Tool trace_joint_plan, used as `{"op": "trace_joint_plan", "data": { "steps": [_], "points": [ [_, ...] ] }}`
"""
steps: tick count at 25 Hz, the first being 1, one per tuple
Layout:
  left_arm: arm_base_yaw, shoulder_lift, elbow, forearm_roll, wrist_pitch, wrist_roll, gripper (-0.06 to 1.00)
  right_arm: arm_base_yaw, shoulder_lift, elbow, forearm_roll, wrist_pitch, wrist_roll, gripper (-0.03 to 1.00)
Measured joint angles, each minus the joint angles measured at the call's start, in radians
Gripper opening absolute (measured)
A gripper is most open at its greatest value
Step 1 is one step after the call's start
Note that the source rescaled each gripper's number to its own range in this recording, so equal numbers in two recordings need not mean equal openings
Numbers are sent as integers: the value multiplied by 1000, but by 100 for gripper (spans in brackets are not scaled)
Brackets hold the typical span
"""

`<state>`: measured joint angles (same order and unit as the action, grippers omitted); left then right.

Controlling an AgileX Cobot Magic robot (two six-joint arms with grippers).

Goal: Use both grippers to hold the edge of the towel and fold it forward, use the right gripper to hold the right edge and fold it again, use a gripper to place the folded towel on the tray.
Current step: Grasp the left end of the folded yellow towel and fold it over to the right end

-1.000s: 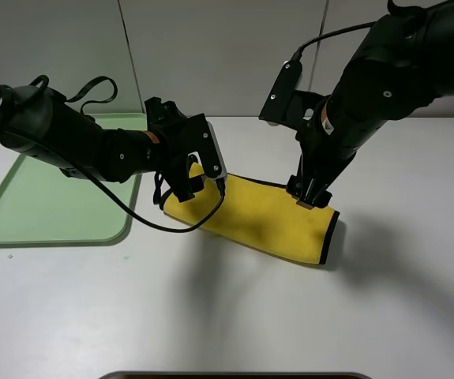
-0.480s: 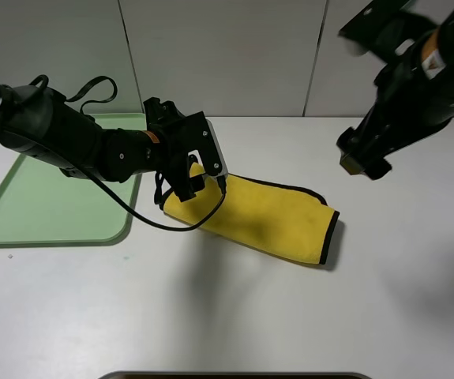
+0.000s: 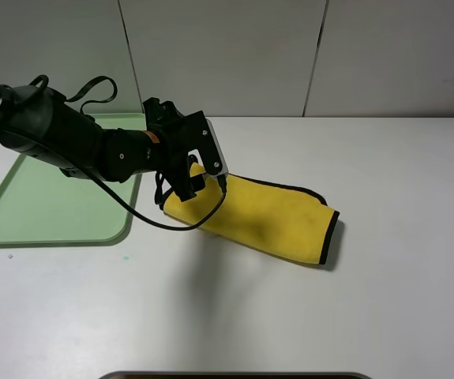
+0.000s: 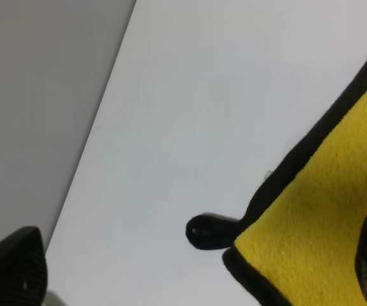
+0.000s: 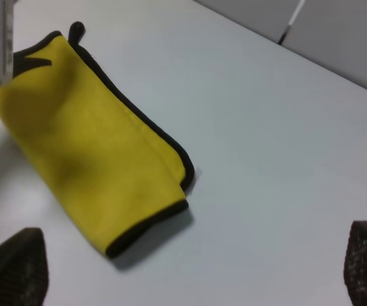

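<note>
Towel (image 3: pixel 268 218) lies folded into a long strip on the table (image 3: pixel 290 316), just right of the tray (image 3: pixel 21 229) and not on it. Left gripper (image 3: pixel 196 178) sits low over the strip's left end. The left wrist view shows its jaws spread wide, with the corner bearing the black loop (image 4: pixel 203 231) between them, unclamped. Right gripper (image 5: pixel 189 271) is well apart from the towel, jaws likewise spread wide, holding nothing.
</note>
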<state>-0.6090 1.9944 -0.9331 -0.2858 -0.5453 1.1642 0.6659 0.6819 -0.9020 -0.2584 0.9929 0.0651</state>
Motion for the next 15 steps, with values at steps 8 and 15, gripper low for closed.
{"op": "trace_joint_plan", "data": {
  "steps": [8,15],
  "points": [
    [0,0,0,0,0,0,96,0,-374,234,80,28,0,100],
    [0,0,0,0,0,0,96,0,-537,383,196,33,0,100]
  ]
}}
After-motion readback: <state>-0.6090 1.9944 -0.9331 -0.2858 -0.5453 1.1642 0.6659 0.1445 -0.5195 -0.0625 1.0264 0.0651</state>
